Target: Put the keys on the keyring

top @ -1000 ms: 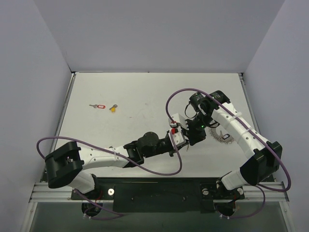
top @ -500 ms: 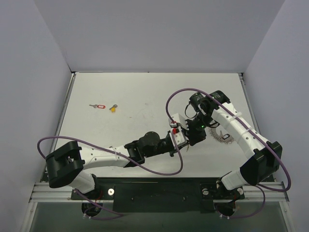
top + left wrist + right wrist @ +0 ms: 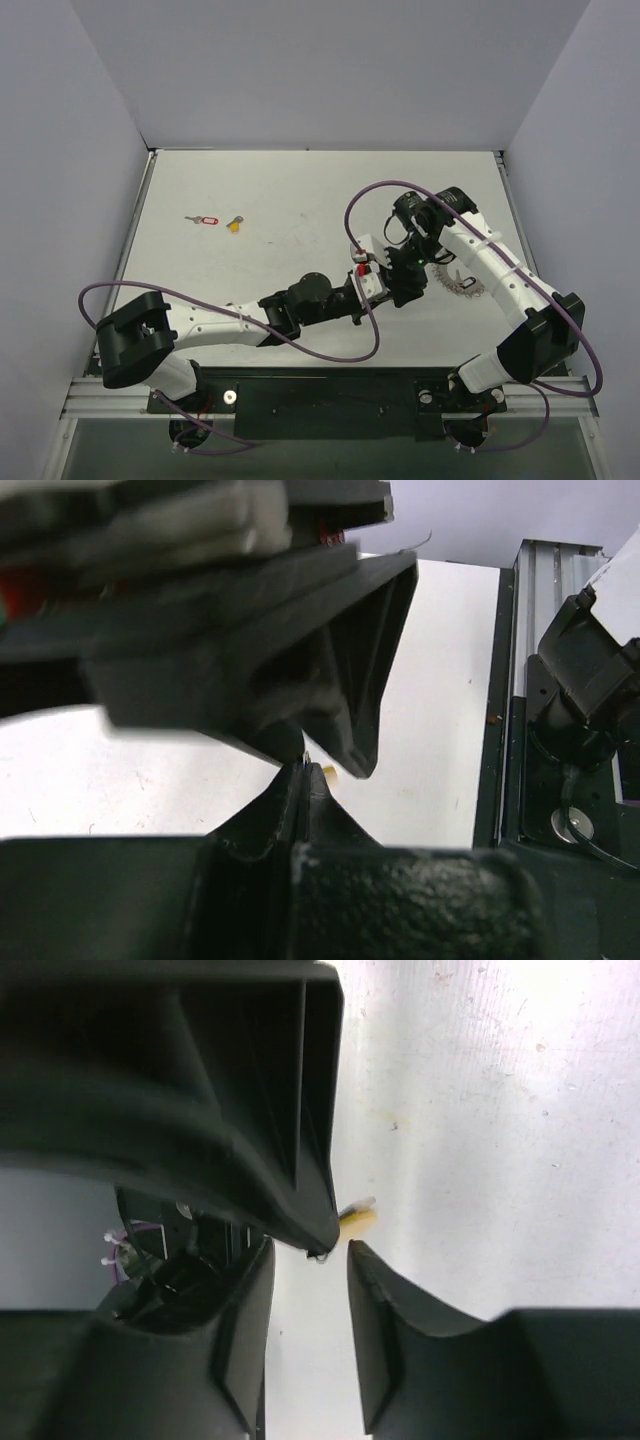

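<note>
Grips a small yellowish key (image 3: 358, 1216) in the left fingers (image 3: 302, 778), pressed fully together, with only the key's head and a silver end poking out beside the tips. Holds the right fingers (image 3: 311, 1258) part open, with a clear gap and nothing clamped. Dips the left tips into that gap, so meets tip to tip just right of the worktop's (image 3: 300, 190) centre. Has the keyring (image 3: 460, 284) lying on the worktop well below the right fingers, off to their right, partly hidden under the right arm. Shows two more keys well apart from all this at the left rear: a red-tag key (image 3: 205, 219) and, just right of it, a yellow key (image 3: 234, 224), near each other, not touching.
</note>
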Available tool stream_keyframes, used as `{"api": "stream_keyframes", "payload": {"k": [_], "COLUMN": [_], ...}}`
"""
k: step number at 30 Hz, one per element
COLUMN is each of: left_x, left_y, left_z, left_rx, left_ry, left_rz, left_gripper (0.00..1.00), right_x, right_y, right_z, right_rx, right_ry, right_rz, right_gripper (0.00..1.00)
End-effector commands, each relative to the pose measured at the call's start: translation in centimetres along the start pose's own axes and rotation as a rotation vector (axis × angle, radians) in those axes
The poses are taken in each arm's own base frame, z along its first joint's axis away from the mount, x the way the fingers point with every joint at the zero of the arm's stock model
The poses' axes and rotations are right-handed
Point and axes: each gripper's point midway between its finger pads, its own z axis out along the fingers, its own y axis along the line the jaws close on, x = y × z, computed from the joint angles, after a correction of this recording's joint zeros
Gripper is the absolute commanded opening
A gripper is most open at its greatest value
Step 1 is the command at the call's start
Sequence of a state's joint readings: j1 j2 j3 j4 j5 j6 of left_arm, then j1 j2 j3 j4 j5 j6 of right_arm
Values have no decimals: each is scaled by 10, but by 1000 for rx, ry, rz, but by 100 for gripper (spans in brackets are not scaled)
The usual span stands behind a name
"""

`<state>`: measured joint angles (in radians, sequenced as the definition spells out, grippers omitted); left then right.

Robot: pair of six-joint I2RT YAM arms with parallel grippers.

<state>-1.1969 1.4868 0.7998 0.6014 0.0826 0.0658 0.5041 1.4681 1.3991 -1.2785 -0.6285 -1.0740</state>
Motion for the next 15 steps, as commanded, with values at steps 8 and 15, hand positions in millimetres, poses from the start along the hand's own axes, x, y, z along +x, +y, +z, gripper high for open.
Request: {"api": "stream_keyframes", "payload": {"k": [8, 15], "left_x": [-97, -133], "left_y": [40, 38], "left_z": [-74, -90], "left_rx": [-193, -146], "left_ry": [-623, -792], "left_rz": [-332, -305], "left_gripper": [0, 0], "right_x": [-34, -65], "right_y": [1, -6], "right_z": [-56, -71], "right_rx": [144, 153], "right_ry": [-395, -608], "right_rz": [-11, -87], "right_gripper": [41, 40]}}
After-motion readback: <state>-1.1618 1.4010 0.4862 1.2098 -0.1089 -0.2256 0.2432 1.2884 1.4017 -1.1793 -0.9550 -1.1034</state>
